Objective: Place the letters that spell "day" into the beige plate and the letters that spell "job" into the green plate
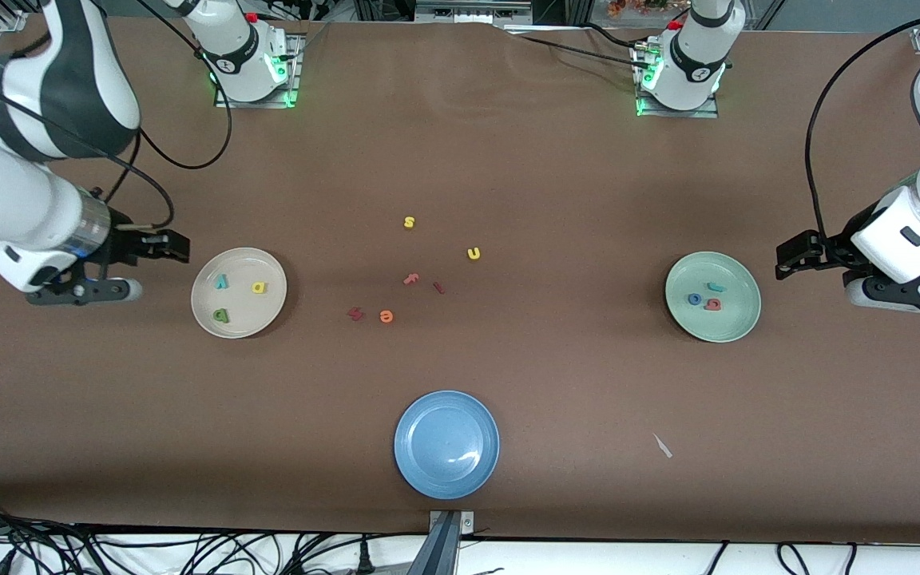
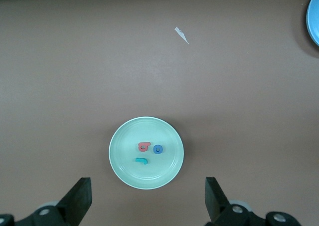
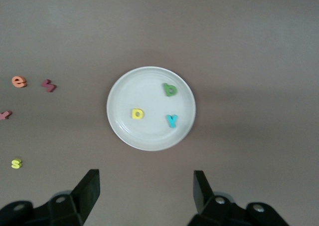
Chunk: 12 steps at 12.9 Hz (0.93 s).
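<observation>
The beige plate (image 1: 239,307) (image 3: 144,89) holds the green d (image 1: 222,316) (image 3: 170,90), yellow a (image 1: 259,287) (image 3: 137,114) and teal y (image 1: 222,281) (image 3: 172,120). In the green plate (image 1: 735,315) (image 2: 127,151) lie the teal j (image 1: 715,287) (image 2: 141,160), blue o (image 1: 695,299) (image 2: 158,149) and pinkish-red b (image 1: 713,304) (image 2: 143,146). My right gripper (image 1: 166,246) (image 3: 146,188) hangs open and holds nothing, beside the beige plate toward the right arm's end. My left gripper (image 1: 794,257) (image 2: 148,201) is open and holds nothing, beside the green plate toward the left arm's end.
A blue plate (image 1: 446,415) sits near the front edge at mid-table. Loose letters lie between the two plates: yellow s (image 1: 409,223), yellow u (image 1: 473,253), orange e (image 1: 385,316) and dark red pieces (image 1: 356,314). A white scrap (image 1: 662,446) lies nearer the camera than the green plate.
</observation>
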### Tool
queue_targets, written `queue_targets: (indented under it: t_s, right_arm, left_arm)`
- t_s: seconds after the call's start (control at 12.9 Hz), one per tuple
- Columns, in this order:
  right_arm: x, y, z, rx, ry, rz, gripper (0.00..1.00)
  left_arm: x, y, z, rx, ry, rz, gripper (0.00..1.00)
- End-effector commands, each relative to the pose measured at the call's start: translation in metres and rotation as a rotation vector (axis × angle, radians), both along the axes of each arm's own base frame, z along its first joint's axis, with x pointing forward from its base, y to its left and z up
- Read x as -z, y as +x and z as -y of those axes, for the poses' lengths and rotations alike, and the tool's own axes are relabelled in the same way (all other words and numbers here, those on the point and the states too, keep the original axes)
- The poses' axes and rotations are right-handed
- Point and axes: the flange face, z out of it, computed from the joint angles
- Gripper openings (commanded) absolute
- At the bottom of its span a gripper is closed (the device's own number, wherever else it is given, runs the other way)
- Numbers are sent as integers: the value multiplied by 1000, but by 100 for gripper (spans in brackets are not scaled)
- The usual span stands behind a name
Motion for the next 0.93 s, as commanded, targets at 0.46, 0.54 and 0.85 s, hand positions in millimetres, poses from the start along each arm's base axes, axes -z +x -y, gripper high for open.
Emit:
queue_targets:
  t_s: [0.46,0.54,0.85]
  right_arm:
    - [-69,-30,32,21,19,29,100]
    - [-74,-34,32,19,19,23,100]
    - [-85,-33,42,9,20,39,100]
  left_arm:
    - [1,-3,1,13,-25,-6,100]
    - [1,-3,2,13,-25,-6,100]
    - [1,-3,2,8,-25,-6,100]
